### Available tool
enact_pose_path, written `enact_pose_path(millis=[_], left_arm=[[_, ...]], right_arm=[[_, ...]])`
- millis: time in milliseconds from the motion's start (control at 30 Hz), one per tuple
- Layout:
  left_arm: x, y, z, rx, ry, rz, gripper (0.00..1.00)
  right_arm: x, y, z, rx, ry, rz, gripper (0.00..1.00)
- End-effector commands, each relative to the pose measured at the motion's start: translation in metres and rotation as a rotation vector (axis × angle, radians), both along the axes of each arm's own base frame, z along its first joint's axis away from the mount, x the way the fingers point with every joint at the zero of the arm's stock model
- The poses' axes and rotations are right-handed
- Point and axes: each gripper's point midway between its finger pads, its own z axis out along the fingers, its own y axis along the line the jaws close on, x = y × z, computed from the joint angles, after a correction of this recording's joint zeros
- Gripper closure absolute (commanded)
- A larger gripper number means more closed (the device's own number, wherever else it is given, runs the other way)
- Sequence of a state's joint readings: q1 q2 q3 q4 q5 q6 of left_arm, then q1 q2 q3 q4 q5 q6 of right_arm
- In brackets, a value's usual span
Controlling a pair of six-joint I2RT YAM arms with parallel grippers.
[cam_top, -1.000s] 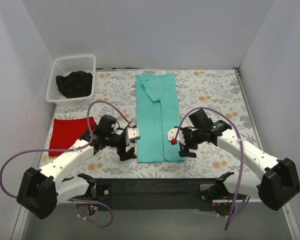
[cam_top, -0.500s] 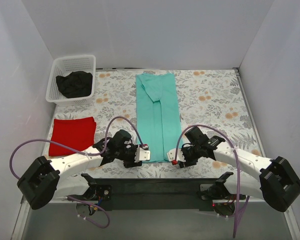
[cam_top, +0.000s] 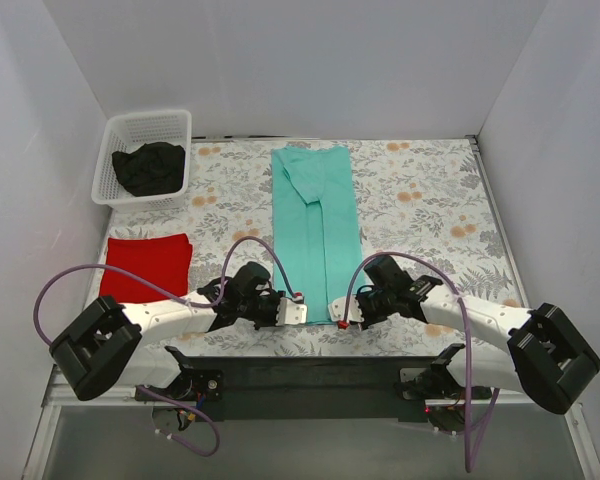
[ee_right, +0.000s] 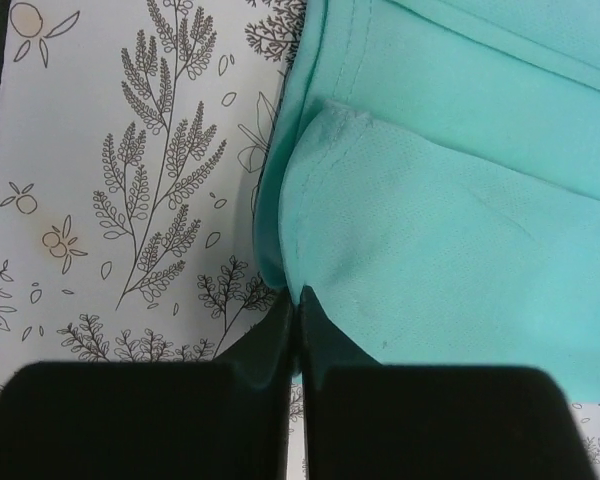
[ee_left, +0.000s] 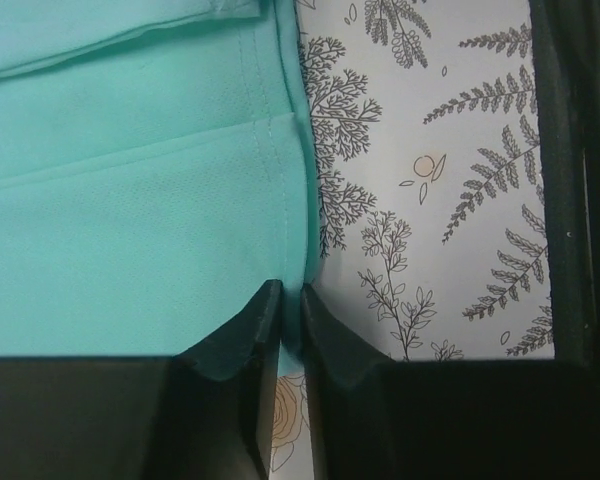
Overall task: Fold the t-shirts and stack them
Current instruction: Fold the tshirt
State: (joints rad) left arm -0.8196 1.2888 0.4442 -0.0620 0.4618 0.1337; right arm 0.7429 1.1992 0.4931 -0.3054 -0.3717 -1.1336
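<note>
**Spotter:** What is the overhead view giving you?

**Operator:** I see the teal t-shirt [cam_top: 315, 235] lying as a long narrow strip down the middle of the desk [cam_top: 420, 190], with its sides folded in. Its far end is near the back wall and its hem is at the near edge, by my arm bases. Both my arms are bent low and reach inward to that hem. The left jaws are at the near-left corner and the right jaws are at the near-right corner.

**Spotter:** How do the left jaws stand?

**Operator:** On my left wrist camera the black fingertips [ee_left: 242, 330] are drawn almost together, with only a thin slit between them. The stitched edge of the hem runs down into that slit, so I read them as pinching the teal cloth at its corner. The fern print of the desk shows just beside them.

**Spotter:** And the right?

**Operator:** The right jaws are pressed together with no gap I can make out. The fingertips [ee_right: 320, 345] meet at the shirt's corner, where a rounded fold of teal cloth bunches just above them, so they are nipping the cloth too.

**Spotter:** Anything else on the desk?

**Operator:** A folded red t-shirt [cam_top: 145, 265] lies flat at the left, well apart from the teal one. Beyond it in the far-left corner is a white basket [cam_top: 176, 118] with a crumpled black garment [cam_top: 150, 167] inside.
</note>
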Motion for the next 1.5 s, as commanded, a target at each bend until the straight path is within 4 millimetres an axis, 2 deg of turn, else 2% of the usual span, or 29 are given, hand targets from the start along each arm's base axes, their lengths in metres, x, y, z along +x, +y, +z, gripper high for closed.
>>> enact_pose_path(millis=[0, 100, 200, 333, 433, 533, 567, 667, 700, 767, 800, 867, 900, 933, 967, 1000, 1033, 1067, 1100, 1133, 1167, 1233, 1267, 1300, 1333, 1367, 1400, 1433, 1467], left_arm=[[-0.005, 0.017, -0.016, 0.083, 0.025, 0.035, 0.92], [-0.011, 0.008, -0.002, 0.057, 0.029, 0.013, 1.00], [-0.024, -0.003, 0.015, 0.032, 0.052, -0.022, 1.00], [-0.038, -0.017, 0.053, -0.035, 0.100, -0.018, 1.00], [-0.038, -0.014, 0.070, -0.052, 0.104, 0.015, 1.00], [-0.024, -0.016, 0.087, -0.091, 0.082, 0.040, 1.00], [-0.016, -0.016, 0.096, -0.109, 0.080, 0.051, 1.00], [0.010, -0.014, 0.104, -0.132, 0.067, 0.089, 1.00], [0.019, -0.017, 0.113, -0.157, 0.052, 0.089, 1.00], [0.044, -0.013, 0.114, -0.160, 0.027, 0.125, 1.00], [0.053, -0.015, 0.123, -0.179, 0.015, 0.124, 1.00], [0.077, -0.010, 0.120, -0.177, 0.014, 0.157, 1.00], [0.085, -0.010, 0.121, -0.185, 0.010, 0.160, 1.00], [0.096, -0.014, 0.130, -0.203, -0.003, 0.158, 1.00], [0.110, -0.010, 0.124, -0.196, 0.005, 0.179, 1.00], [0.120, -0.009, 0.123, -0.196, 0.007, 0.187, 1.00], [0.132, -0.013, 0.134, -0.221, -0.010, 0.179, 1.00], [0.144, -0.009, 0.133, -0.219, -0.017, 0.199, 1.00], [0.155, -0.009, 0.122, -0.202, -0.001, 0.202, 1.00], [0.170, -0.009, 0.132, -0.220, -0.020, 0.209, 1.00], [0.180, -0.009, 0.131, -0.220, -0.023, 0.216, 1.00], [0.197, -0.009, 0.117, -0.201, -0.012, 0.220, 1.00], [0.213, -0.007, 0.125, -0.212, -0.044, 0.231, 1.00], [0.221, -0.005, 0.124, -0.213, -0.050, 0.235, 1.00], [0.229, -0.005, 0.113, -0.200, -0.040, 0.232, 1.00], [0.241, -0.004, 0.117, -0.204, -0.059, 0.242, 1.00], [0.248, -0.003, 0.115, -0.201, -0.062, 0.245, 1.00], [0.254, -0.001, 0.104, -0.189, -0.052, 0.247, 1.00], [0.259, -0.001, 0.100, -0.185, -0.052, 0.244, 1.00]], right_arm=[[-0.015, -0.028, -0.026, -0.131, 0.050, -0.045, 0.99], [-0.021, -0.018, -0.011, -0.103, 0.069, -0.041, 0.99], [-0.039, -0.002, 0.006, -0.070, 0.081, 0.017, 0.99], [-0.050, 0.012, 0.040, -0.021, 0.148, 0.006, 0.99], [-0.041, 0.017, 0.060, -0.008, 0.107, 0.002, 0.99], [-0.027, 0.024, 0.074, 0.012, 0.034, 0.032, 0.99], [-0.021, 0.028, 0.081, 0.019, 0.019, 0.041, 0.99], [-0.004, 0.034, 0.090, 0.035, 0.003, 0.032, 0.99], [0.011, 0.036, 0.097, 0.045, -0.017, 0.019, 0.99], [0.025, 0.037, 0.102, 0.054, -0.025, 0.010, 0.99], [0.039, 0.032, 0.100, 0.046, -0.022, -0.020, 0.99], [0.059, 0.035, 0.113, 0.072, -0.056, -0.021, 0.99], [0.072, 0.031, 0.110, 0.062, -0.048, -0.045, 0.99], [0.084, 0.034, 0.118, 0.074, -0.078, -0.036, 0.99], [0.092, 0.035, 0.121, 0.081, -0.086, -0.039, 0.99], [0.103, 0.031, 0.113, 0.065, -0.071, -0.057, 0.99], [0.117, 0.035, 0.123, 0.079, -0.098, -0.056, 0.99], [0.125, 0.036, 0.125, 0.086, -0.101, -0.059, 0.99], [0.138, 0.032, 0.117, 0.074, -0.084, -0.079, 0.99], [0.152, 0.035, 0.126, 0.086, -0.105, -0.085, 0.99], [0.160, 0.036, 0.127, 0.092, -0.113, -0.081, 0.99], [0.179, 0.033, 0.117, 0.082, -0.093, -0.102, 0.99], [0.192, 0.036, 0.117, 0.084, -0.098, -0.101, 0.99], [0.200, 0.034, 0.116, 0.084, -0.101, -0.108, 0.99], [0.206, 0.035, 0.115, 0.084, -0.103, -0.109, 0.99], [0.211, 0.036, 0.106, 0.078, -0.084, -0.111, 0.99], [0.220, 0.037, 0.108, 0.080, -0.098, -0.109, 0.99], [0.225, 0.038, 0.106, 0.079, -0.098, -0.111, 0.99], [0.229, 0.038, 0.095, 0.067, -0.080, -0.112, 0.99]])
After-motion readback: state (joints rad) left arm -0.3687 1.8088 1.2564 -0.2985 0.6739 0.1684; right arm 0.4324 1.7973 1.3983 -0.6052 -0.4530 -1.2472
